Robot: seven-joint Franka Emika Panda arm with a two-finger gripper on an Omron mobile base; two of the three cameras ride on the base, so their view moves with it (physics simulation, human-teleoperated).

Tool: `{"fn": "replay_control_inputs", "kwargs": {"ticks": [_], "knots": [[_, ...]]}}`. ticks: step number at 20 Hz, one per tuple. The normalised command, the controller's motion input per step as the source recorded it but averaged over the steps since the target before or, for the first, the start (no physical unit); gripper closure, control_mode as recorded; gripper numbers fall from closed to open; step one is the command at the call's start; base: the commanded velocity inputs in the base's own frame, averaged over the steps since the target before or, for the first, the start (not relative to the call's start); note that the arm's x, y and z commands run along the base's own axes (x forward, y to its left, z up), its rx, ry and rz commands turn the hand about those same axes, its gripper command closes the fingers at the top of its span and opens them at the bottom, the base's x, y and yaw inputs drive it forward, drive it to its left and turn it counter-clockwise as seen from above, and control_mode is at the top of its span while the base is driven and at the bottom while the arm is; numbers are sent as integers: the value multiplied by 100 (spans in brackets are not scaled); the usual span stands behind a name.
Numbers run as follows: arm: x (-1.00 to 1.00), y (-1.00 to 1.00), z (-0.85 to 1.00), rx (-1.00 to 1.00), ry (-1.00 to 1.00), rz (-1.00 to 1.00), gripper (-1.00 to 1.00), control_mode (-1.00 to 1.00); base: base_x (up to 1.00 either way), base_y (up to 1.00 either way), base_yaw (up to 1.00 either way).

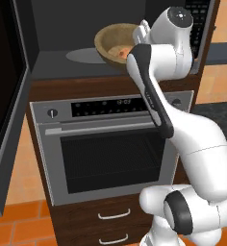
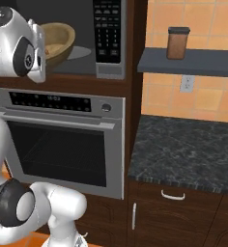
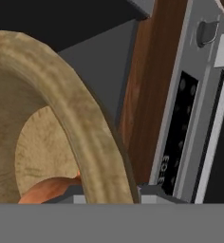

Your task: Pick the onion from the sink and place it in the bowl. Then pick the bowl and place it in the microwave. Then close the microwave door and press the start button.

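Wooden bowl (image 1: 111, 42), thick pale-brown rim, tilted at upper centre inside microwave (image 1: 53, 62); orange-tan onion (image 1: 121, 51) within; tool pinching bowl rim.

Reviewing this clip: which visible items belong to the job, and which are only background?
Job items:
- bowl, tilted, held at the microwave cavity
- onion inside the bowl
- microwave door, open
- gripper, shut on the bowl's rim

Background:
- oven
- brown jar on the shelf
- stone counter

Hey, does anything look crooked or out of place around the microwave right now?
Yes: the wide wooden bowl is tipped somewhat at the black microwave's opening, orange-tan onion still inside.
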Motion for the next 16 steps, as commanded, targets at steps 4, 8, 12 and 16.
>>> {"fn": "replay_control_inputs", "kwargs": {"ticks": [4, 8, 12, 16], "knots": [[57, 11, 14, -2, 6, 0, 100, -100, 0, 0, 0], [49, 19, 6, -3, 8, 0, 100, -100, 0, 0, 0], [61, 16, 0, 0, 4, 1, 100, -100, 0, 0, 0], [53, 10, 0, 0, 0, 2, 100, -100, 0, 0, 0]]}}
